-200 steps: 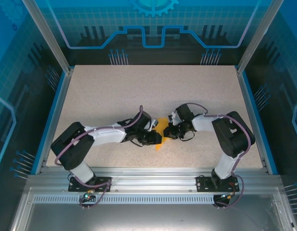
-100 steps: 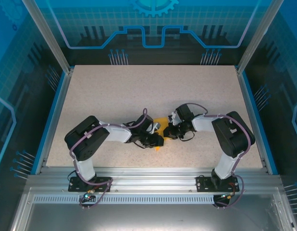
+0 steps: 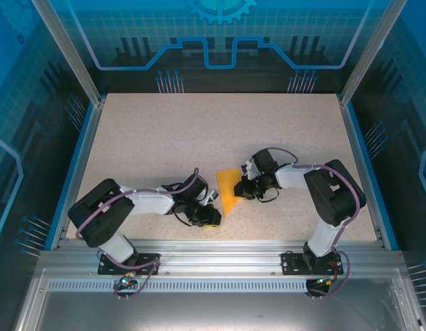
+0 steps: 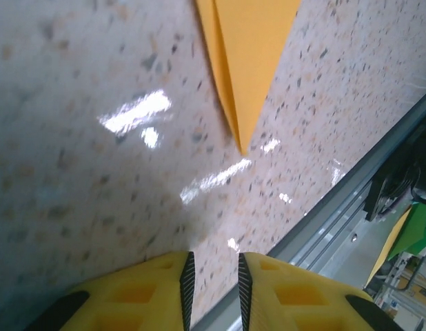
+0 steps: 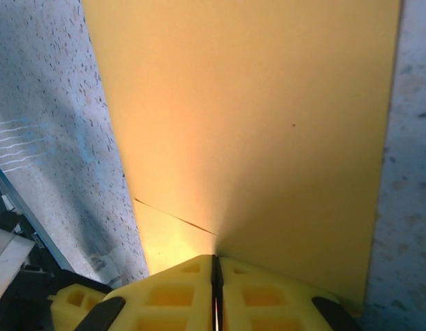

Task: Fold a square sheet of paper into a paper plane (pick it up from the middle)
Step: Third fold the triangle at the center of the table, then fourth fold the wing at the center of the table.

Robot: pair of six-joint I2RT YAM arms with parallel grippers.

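Two arms reach inward over the speckled beige tabletop (image 3: pixel 165 131), and you can read them from left to right. The left gripper (image 3: pixel 211 216) lies low near the table's front edge, close to the silver aluminium rail (image 3: pixel 220 252). Through its wrist camera, the left gripper (image 4: pixel 213 265) shows its yellow fingers (image 4: pixel 144 293) drawn close with a slim gap between the black pads. You see only tabletop (image 4: pixel 96 172) in that gap, so it holds nothing. Ahead of those fingers lies the pointed tip of the orange-yellow folded sheet of paper (image 4: pixel 247 48), with a crease running down toward the point; the tip is near the fingers but apart from them, and the rail (image 4: pixel 351 207) runs to one side. From above, the paper (image 3: pixel 229 193) sits just right of the left gripper, between the two grippers, wide at the far end and narrowing toward you. The right gripper (image 3: pixel 242 189) meets the paper's right edge. In its wrist view the right gripper (image 5: pixel 214 265) has its yellow fingers (image 5: pixel 171 296) pressed together on the paper (image 5: pixel 247 124), whose broad flat face spreads out in front.
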